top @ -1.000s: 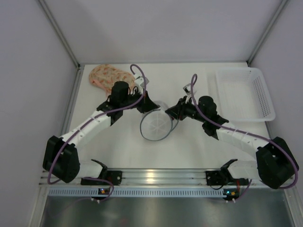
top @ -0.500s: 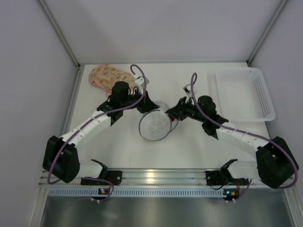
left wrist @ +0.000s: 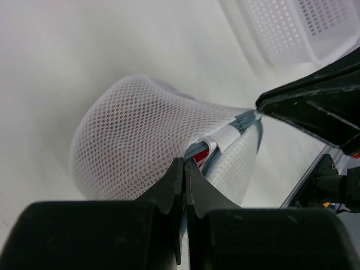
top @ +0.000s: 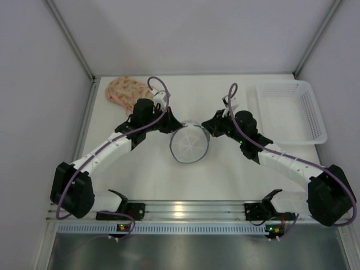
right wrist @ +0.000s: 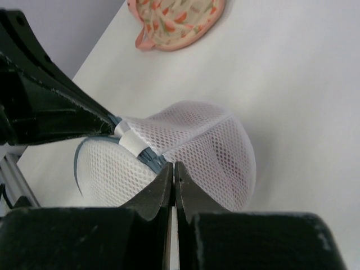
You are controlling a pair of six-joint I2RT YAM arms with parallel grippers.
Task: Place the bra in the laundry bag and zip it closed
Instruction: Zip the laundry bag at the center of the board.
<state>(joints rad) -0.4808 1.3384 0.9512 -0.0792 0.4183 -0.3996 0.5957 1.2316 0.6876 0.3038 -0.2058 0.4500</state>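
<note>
White mesh laundry bag [top: 190,145] sits mid-tabletop [top: 236,174], round face toward arm bases. Left jaws pinched shut on bag's blue zip edge, far-left side. Right jaws pinched shut on same edge, far-right side. Floral cloth [top: 125,91] lies outside bag, far left corner. White basket [top: 320,121] far right.

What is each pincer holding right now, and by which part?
Both hold the mesh laundry bag: left pincer and right pincer each pinch its blue zipper seam.
</note>
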